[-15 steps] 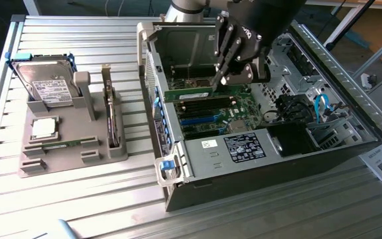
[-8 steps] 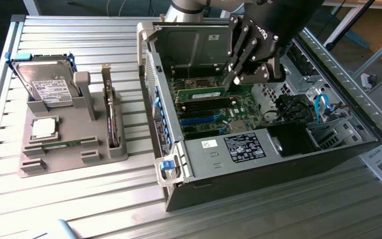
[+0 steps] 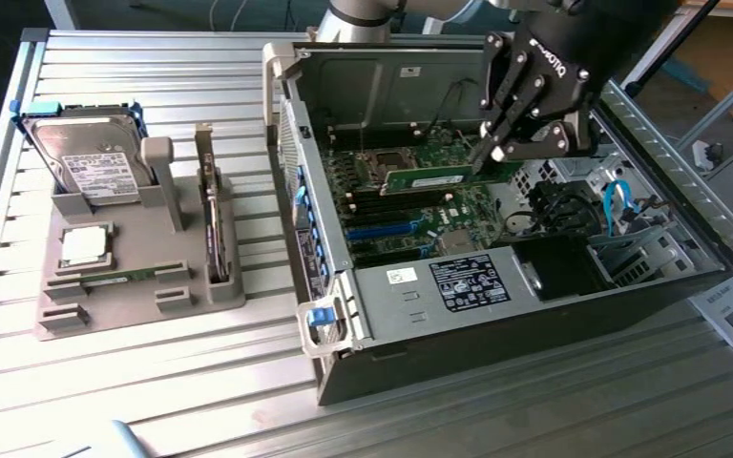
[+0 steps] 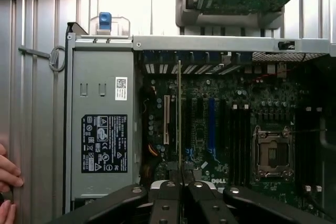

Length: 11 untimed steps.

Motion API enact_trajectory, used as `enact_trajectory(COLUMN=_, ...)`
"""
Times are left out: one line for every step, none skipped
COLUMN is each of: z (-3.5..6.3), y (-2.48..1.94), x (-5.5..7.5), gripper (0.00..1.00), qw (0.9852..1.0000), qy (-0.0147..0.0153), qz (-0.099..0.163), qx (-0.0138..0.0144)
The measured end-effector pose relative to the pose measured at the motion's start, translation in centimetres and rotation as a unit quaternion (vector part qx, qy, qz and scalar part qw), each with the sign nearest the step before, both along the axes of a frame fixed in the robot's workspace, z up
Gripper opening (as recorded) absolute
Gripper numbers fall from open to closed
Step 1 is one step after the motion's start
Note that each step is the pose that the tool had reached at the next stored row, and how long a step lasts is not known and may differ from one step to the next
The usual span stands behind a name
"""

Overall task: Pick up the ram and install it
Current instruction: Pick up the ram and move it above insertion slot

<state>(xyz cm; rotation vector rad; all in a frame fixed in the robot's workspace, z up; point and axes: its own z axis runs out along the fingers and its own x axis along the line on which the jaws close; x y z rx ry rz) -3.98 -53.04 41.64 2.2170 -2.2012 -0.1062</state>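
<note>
I'm working over the slatted table (image 3: pixel 150 382), w/ the open PC case (image 3: pixel 469 324) lying along the table's right edge in the ext. view. I'm judging the pick-up as done and the install step as the one in hand. The arm (image 3: pixel 583 38) is reaching in from the table's far edge over the case's rim. Its wrist is angling down, so the gripper (image 3: pixel 484 160) is pointing into the case above the motherboard (image 3: pixel 399 224). The pincer is clamping narrow on one end of the ram (image 3: pixel 428 177), which is hanging level over the board's middle, near the CPU socket (image 3: pixel 380 164). Whether it's touching anything below, I can't tell. In the wrist view I'm seeing the stick edge-on, a thin line running away from the fingertips (image 4: pixel 168 195) across the board. Seating it is calling for lining that edge up w/ a memory slot (image 4: pixel 231 129), keeping it square and pressing straight down; any tilt could, imo, jam it.
</note>
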Motion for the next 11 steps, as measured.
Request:
enact_trajectory(z=0.0, y=-0.02, x=0.3, gripper=0.12, qw=1.0, qy=0.0, qz=0.0, qx=0.0)
enact_trajectory(z=0.0, y=-0.04, x=0.7, gripper=0.12, qw=1.0, qy=0.0001, qz=0.0, qx=0.0)
enact_trajectory(z=0.01, y=-0.07, x=1.1, gripper=0.12, qw=1.0, qy=0.0001, qz=0.0, qx=-0.0001)
enact_trajectory(z=0.02, y=-0.09, x=1.5, gripper=0.12, qw=1.0, qy=0.0002, qz=0.0, qx=-0.0001)
enact_trajectory(z=0.01, y=-0.12, x=2.0, gripper=0.12, qw=1.0, qy=0.0001, qz=0.0, qx=-0.0001)
enact_trajectory(z=0.0, y=-0.14, x=2.4, gripper=0.12, qw=1.0, qy=0.0002, qz=0.0, qx=0.0)
enact_trajectory(z=0.01, y=-0.16, x=3.0, gripper=0.12, qw=1.0, qy=0.0002, qz=0.0, qx=-0.0001)
enact_trajectory(z=0.01, y=-0.16, x=3.2, gripper=0.12, qw=1.0, qy=0.0002, qz=0.0, qx=-0.0001)
enact_trajectory(z=0.0, y=-0.16, x=3.3, gripper=0.12, qw=1.0, qy=0.0001, qz=0.0, qx=0.0)
enact_trajectory(z=0.01, y=-0.17, x=3.3, gripper=0.12, qw=1.0, qy=0.0002, qz=0.0, qx=0.0)
enact_trajectory(z=0.01, y=-0.16, x=3.3, gripper=0.12, qw=1.0, qy=0.0002, qz=0.0, qx=-0.0001)
